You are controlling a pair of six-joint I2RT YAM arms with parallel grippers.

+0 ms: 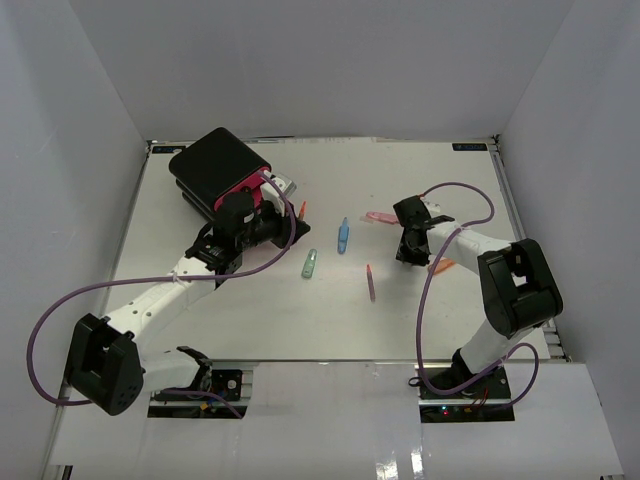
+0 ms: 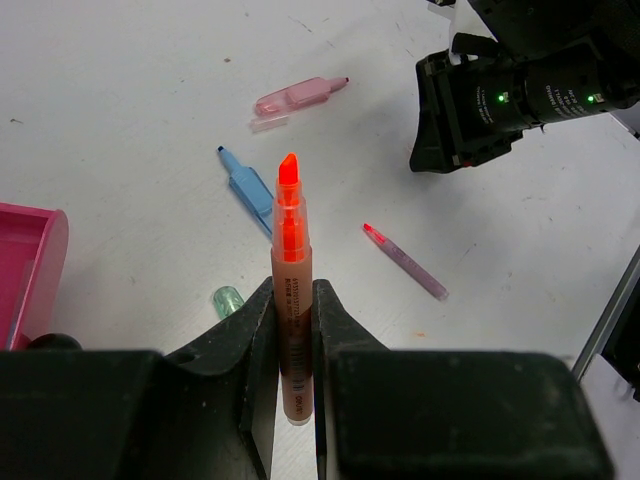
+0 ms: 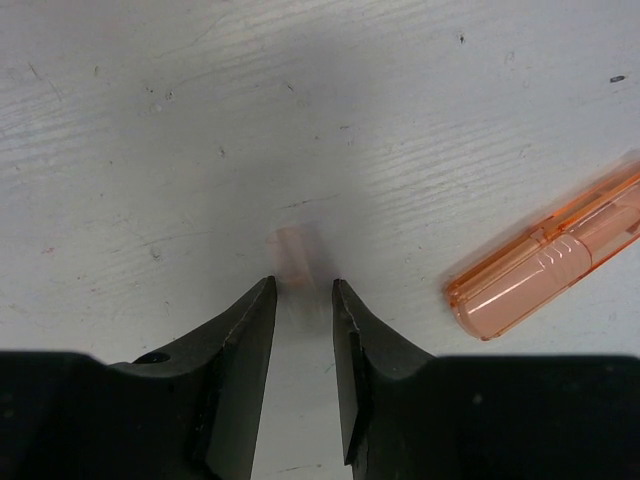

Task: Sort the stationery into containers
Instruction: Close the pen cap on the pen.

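Left hand: clamped on the orange highlighter around its rear half, with the bare orange tip pointing forward over the surface.
Right hand: jaws a little apart, low over the surface, nothing visibly pinched.
Pale piece: small and blurred, just ahead of the right fingertips and apparently not between them.
Orange cap: lies off to one side of the right hand, not touching it.
Drawer box: sits at the far left of the surface. A pink drawer shows just beside the left hand and seems to be pulled out.
Loose stationery: the blue pen, pink pen and purple pen lie between the two arms.
Risk, left: the uncapped tip could smear ink on the drawer wall. The long overhang could catch the drawer rim and twist the highlighter in the grip.
Risk, right: a piece this small could squirt sideways if the tips meet off-centre. The tips could also scrape the surface or nudge the cap away.
Risk, sorting: highlighter and cap look likely to end up apart, leaving the tip exposed.
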